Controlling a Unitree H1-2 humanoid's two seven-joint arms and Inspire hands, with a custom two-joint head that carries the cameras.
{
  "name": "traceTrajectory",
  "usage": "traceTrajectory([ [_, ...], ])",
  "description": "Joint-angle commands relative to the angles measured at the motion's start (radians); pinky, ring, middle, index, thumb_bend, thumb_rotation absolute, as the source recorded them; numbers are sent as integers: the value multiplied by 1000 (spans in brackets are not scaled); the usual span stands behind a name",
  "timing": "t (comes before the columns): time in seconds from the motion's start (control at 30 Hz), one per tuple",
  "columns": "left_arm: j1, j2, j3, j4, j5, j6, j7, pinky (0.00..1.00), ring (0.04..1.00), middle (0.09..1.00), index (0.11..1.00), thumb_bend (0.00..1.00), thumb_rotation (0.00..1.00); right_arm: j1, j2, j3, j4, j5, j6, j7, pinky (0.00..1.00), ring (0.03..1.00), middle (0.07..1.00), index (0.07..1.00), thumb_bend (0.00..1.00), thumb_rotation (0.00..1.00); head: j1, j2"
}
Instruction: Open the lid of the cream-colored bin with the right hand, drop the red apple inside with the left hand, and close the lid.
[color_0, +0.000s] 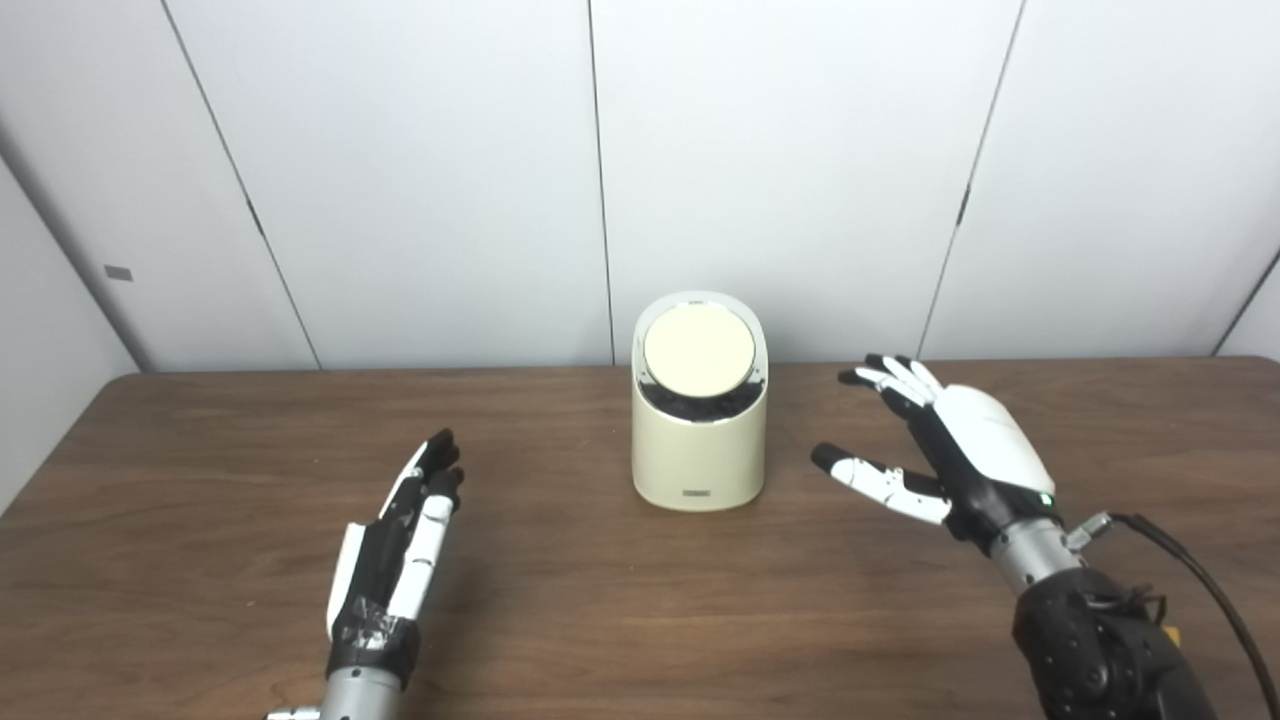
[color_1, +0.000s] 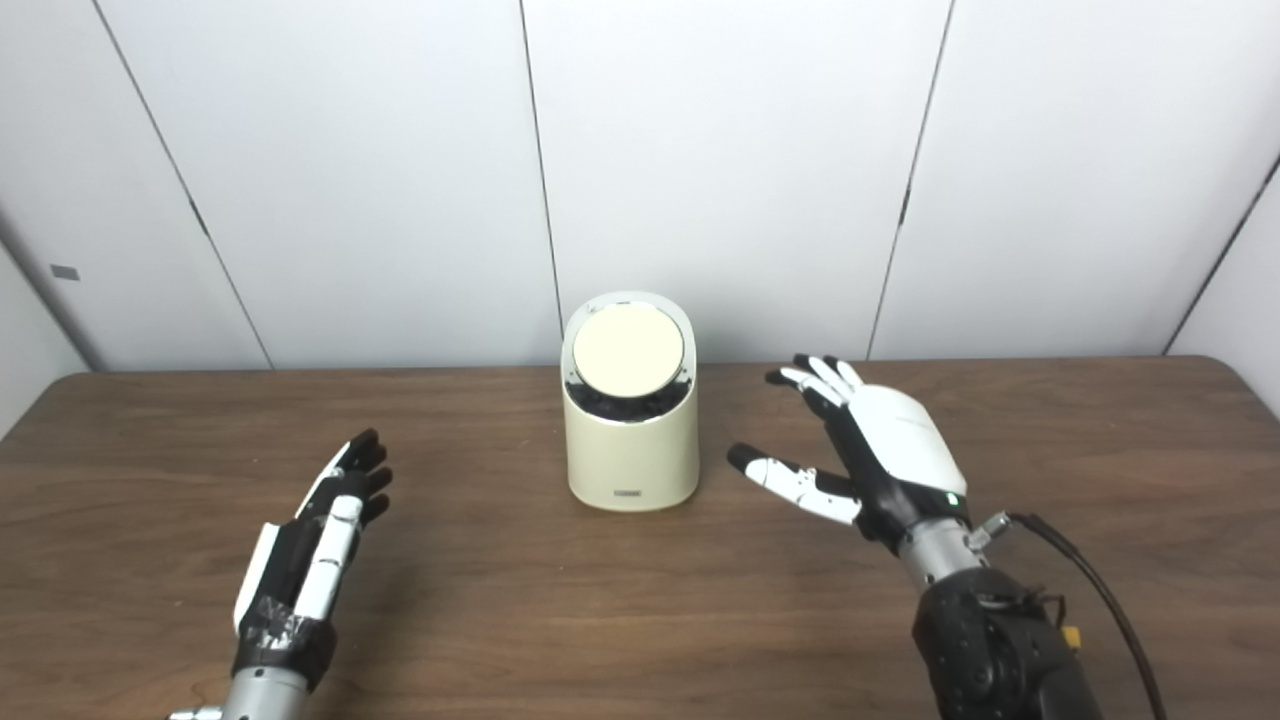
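The cream-colored bin (color_0: 699, 455) stands upright at the middle of the table, near the back. Its round lid (color_0: 698, 352) sits in the slanted top, and a dark gap shows under the lid's front edge. My right hand (color_0: 950, 450) is open and empty to the right of the bin, apart from it, thumb pointing at the bin. My left hand (color_0: 395, 545) is open and empty at the front left, fingers stretched forward. No red apple shows in either view.
The brown wooden table (color_0: 600, 600) reaches to a white panelled wall behind the bin. A black cable (color_0: 1200, 580) runs from my right wrist off the right edge.
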Motion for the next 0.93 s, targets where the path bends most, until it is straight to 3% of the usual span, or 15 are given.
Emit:
traceTrajectory([
  [0.0,10,9,15,-25,-29,-42,-7,954,934,943,958,518,811,6,25,-39,-12,90,-21,-45,911,982,959,893,467,936,1,2],
  [0.23,92,2,47,-7,-87,-127,-8,934,928,934,940,506,862,105,175,-142,6,394,-20,-106,881,930,940,912,562,1000,-7,10],
  [0.43,145,1,44,23,-65,-175,-7,940,934,946,961,511,880,136,228,-189,45,572,-56,-125,937,958,960,951,592,1000,-17,10],
  [0.63,168,12,32,88,-23,-252,-13,956,940,946,968,524,850,166,219,-183,46,616,-66,-138,970,968,971,955,608,1000,-18,14],
  [0.9,174,-14,27,157,-7,-326,2,925,923,929,950,568,826,194,219,-167,43,645,-70,-157,975,965,979,948,570,1000,-20,15],
])
